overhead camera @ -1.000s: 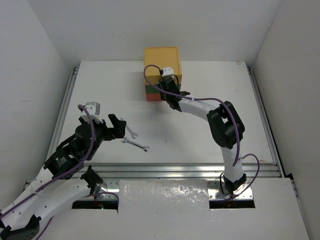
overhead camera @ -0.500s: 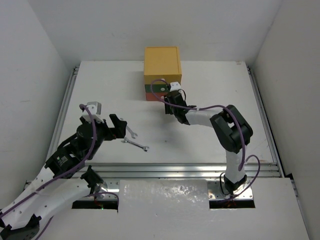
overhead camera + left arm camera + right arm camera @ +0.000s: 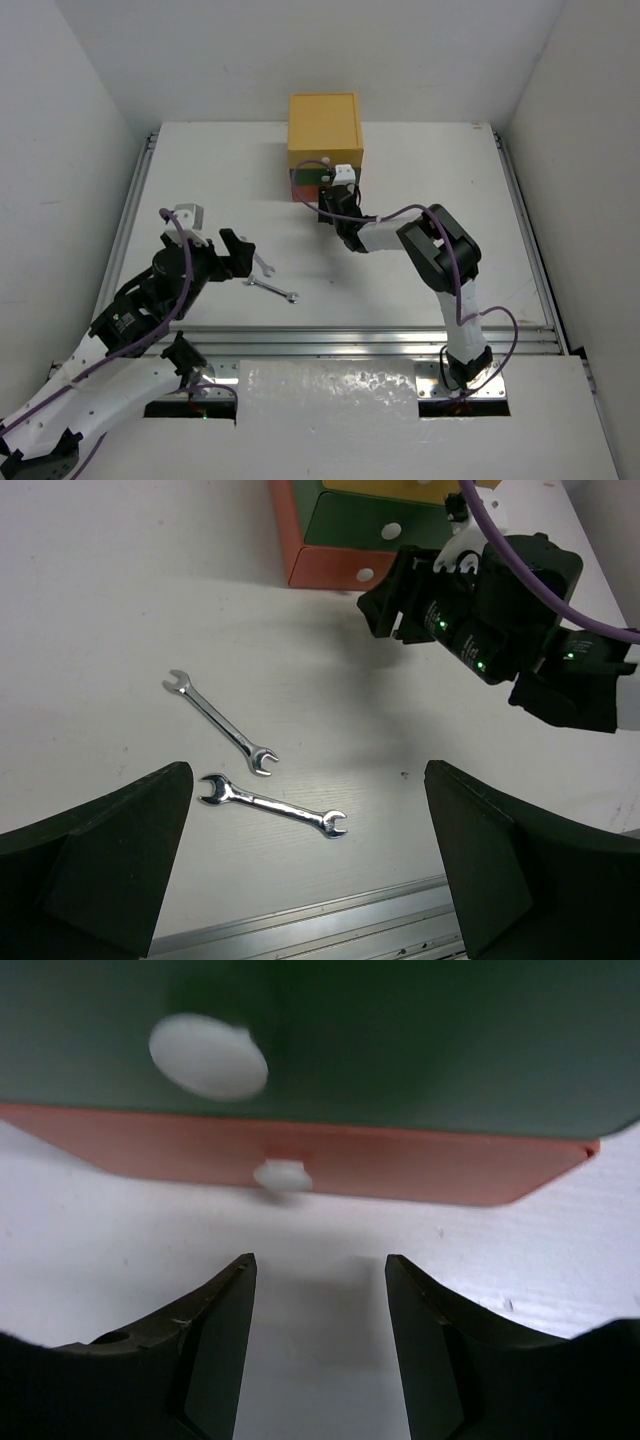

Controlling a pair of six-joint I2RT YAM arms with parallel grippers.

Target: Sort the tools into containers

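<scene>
**Inspector:** State of the surface and enclosure?

**Officer:** The surface [image 3: 420,200] was white and matt, boxed in by plain white walls [image 3: 320,50] at 9, 12 and 3 o'clock. Metal rails [image 3: 135,210] ran along its 9, 3 and 6 o'clock edges. One dark speck [image 3: 404,774] marked it near the centre.

**Inspector:** Location of the task items?

**Officer:** The chest [image 3: 323,125] stood at 12 o'clock on the surface. It was yellow on top, with the green drawer [image 3: 375,520] above the red drawer [image 3: 335,568], both fronts facing 6 o'clock. Two silver wrenches [image 3: 222,723] lay flat at about 7 o'clock from the centre. They were close together but not touching, and well apart from the chest.

**Inspector:** And the arms?

**Officer:** The left tool [image 3: 305,768] hung just at 9 o'clock of the wrenches, fingers spread wide, holding nothing. The right tool [image 3: 318,1265] sat low over the surface just at 6 o'clock of the chest. Its fingers were apart and empty, and it faced the white knob [image 3: 282,1175] of the red drawer without touching it.
</scene>
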